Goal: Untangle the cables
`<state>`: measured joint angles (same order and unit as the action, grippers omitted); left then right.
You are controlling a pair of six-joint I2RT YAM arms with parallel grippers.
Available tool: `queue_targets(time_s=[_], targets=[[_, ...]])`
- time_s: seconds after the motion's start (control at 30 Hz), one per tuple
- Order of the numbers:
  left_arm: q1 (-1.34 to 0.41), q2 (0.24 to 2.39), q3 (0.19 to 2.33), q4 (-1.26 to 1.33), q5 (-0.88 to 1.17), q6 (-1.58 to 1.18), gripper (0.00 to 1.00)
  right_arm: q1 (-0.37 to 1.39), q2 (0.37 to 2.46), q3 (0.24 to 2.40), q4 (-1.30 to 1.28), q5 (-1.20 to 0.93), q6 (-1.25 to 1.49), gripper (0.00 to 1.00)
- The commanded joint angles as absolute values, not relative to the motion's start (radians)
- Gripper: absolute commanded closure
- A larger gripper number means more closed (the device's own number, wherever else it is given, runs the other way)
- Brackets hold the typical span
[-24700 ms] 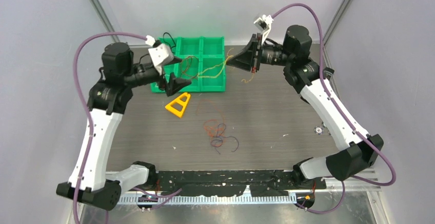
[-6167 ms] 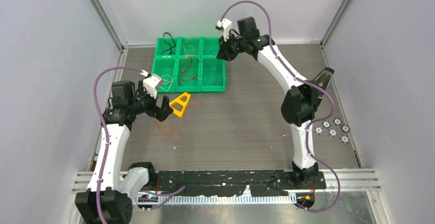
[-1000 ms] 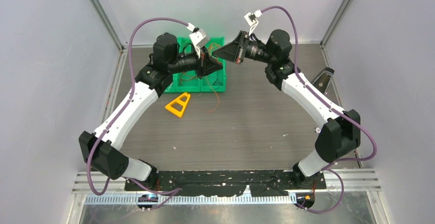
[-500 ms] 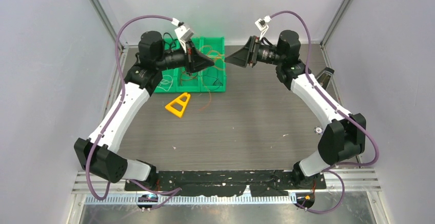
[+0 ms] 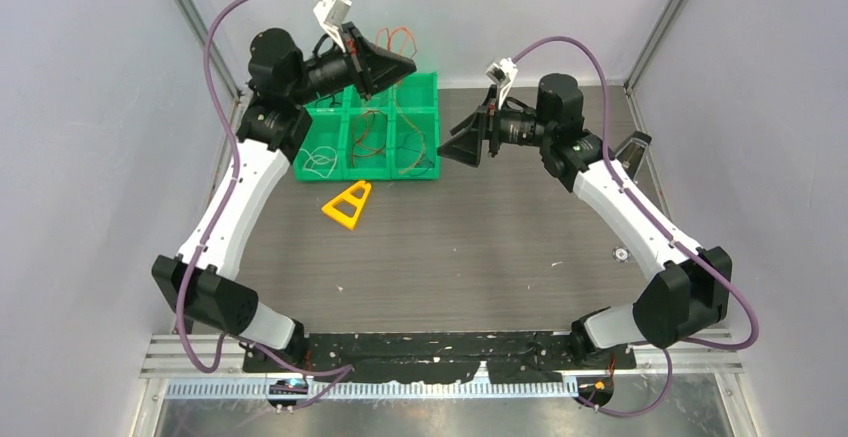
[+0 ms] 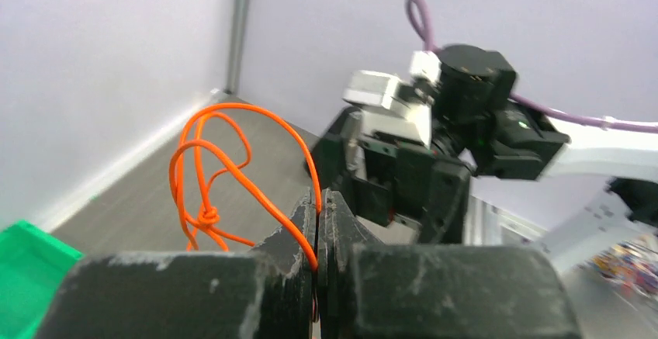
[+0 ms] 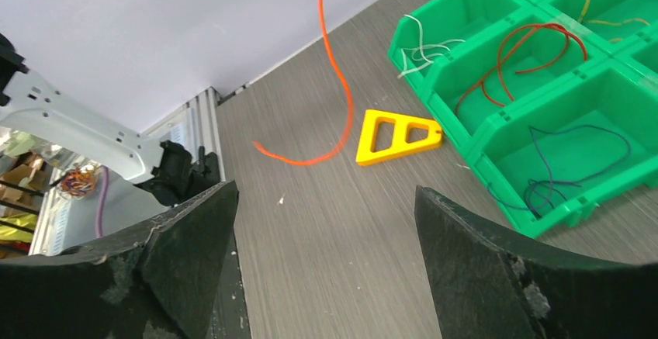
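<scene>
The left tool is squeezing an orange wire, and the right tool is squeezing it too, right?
Not quite. The left tool does pinch the orange wire, but the right tool is open and holds nothing. The right wrist view shows its jaws wide apart.

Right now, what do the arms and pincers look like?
The left arm and right arm match: white link shells, black joints, a purple hose along each, a white camera block at the wrist. Black, wedge-shaped, scuffed: left pincer, right pincer.

green bins [image 5: 370, 171] and yellow triangle [image 5: 337, 217] just left of centre
</scene>
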<state>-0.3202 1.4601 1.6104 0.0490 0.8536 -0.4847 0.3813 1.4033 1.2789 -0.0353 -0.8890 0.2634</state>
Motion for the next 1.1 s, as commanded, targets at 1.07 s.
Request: queue_targets(time_s=[1.07], targets=[[-0.285, 2.443, 2.35, 0.048, 0.568, 0.225, 1.0, 0.124, 1.374, 1.351, -0.444, -0.817, 0.02, 0.1]])
